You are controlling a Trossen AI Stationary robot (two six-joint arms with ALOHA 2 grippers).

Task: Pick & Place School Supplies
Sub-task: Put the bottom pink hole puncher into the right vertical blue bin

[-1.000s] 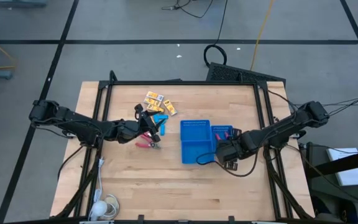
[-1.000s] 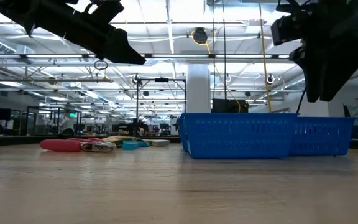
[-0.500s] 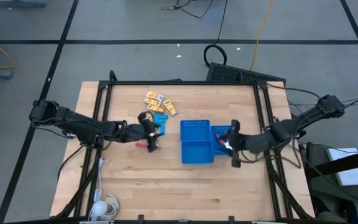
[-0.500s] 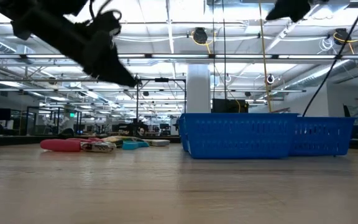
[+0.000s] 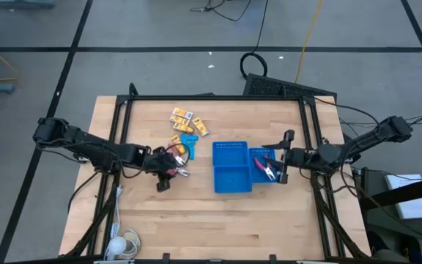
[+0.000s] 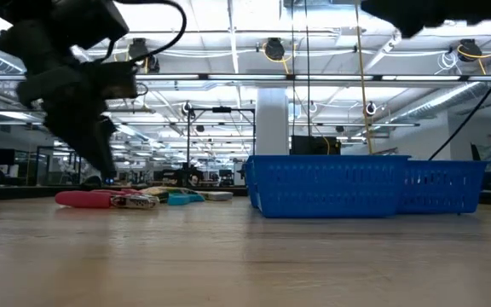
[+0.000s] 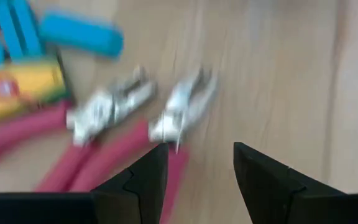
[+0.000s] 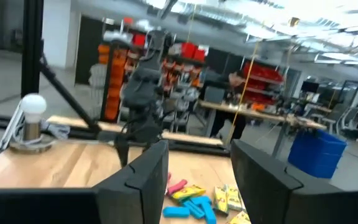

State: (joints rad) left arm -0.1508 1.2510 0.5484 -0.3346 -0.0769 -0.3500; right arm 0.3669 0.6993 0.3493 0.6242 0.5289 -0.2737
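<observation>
Two red-handled tools with metal tips point(image 7: 114, 109) lie on the wooden table, left of the blue tray point(image 5: 231, 167). My left gripper point(image 7: 197, 155) points steeply down just over them, open, with a bare bit of table between its fingers; in the low view it point(image 6: 102, 170) hangs a little above them. Yellow packets point(image 5: 183, 116) and light-blue pieces point(image 5: 190, 141) lie just beyond. Another red-handled tool point(image 5: 268, 169) lies in the tray's right compartment. My right gripper point(image 5: 283, 155) is raised beside that compartment, about level, open and empty point(image 8: 194, 162).
A white bulb-shaped object with a cord point(image 5: 121, 244) sits at the table's near left corner. Black frame rails point(image 5: 123, 125) run along the left and right sides. Bare wood lies between the tray and the near edge.
My left gripper has tipped from nearly level to steeply downward and sunk toward the red-handled tools, shifting slightly toward the near edge. My right gripper has swung up from pointing down by the tray's near right corner to about level, rising and shifting slightly toward the far edge.
</observation>
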